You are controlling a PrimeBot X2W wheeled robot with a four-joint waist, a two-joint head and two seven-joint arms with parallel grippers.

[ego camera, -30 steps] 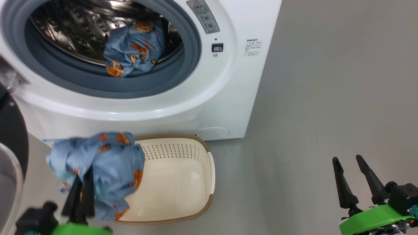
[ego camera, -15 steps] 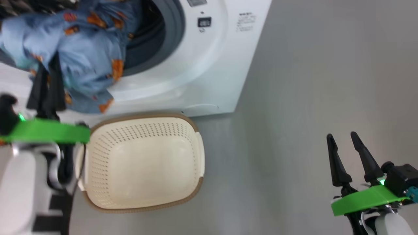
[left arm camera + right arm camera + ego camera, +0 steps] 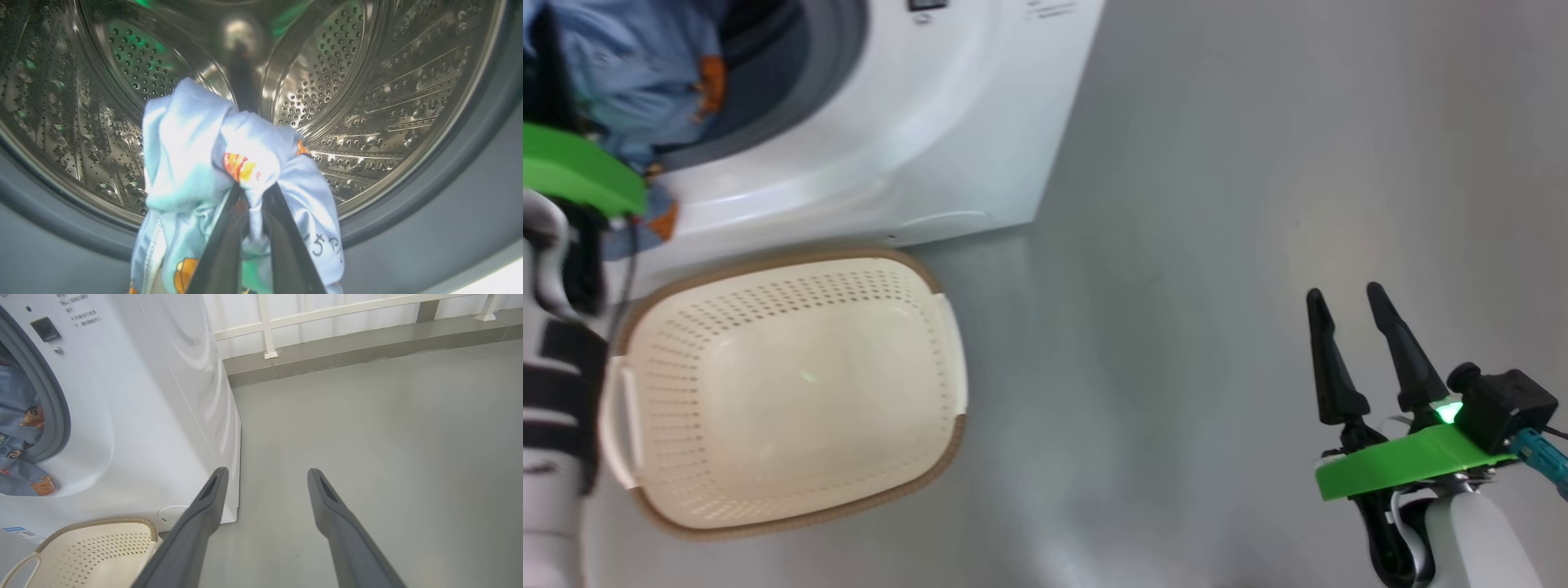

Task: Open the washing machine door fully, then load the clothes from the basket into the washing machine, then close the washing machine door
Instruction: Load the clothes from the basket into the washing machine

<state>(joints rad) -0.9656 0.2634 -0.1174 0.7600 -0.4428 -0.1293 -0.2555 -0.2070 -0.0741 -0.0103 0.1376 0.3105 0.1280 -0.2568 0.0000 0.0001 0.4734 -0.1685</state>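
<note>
One garment [image 3: 184, 155] clenched in left hand [image 3: 253, 192] at the drum [image 3: 367, 81]; right hand [image 3: 1343, 291] released; one basket [image 3: 768, 310]

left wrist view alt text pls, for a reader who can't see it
The left gripper, jaws shut on a light blue printed garment, holds it at the mouth of a perforated steel washing machine drum ringed by a grey rubber seal.
</note>
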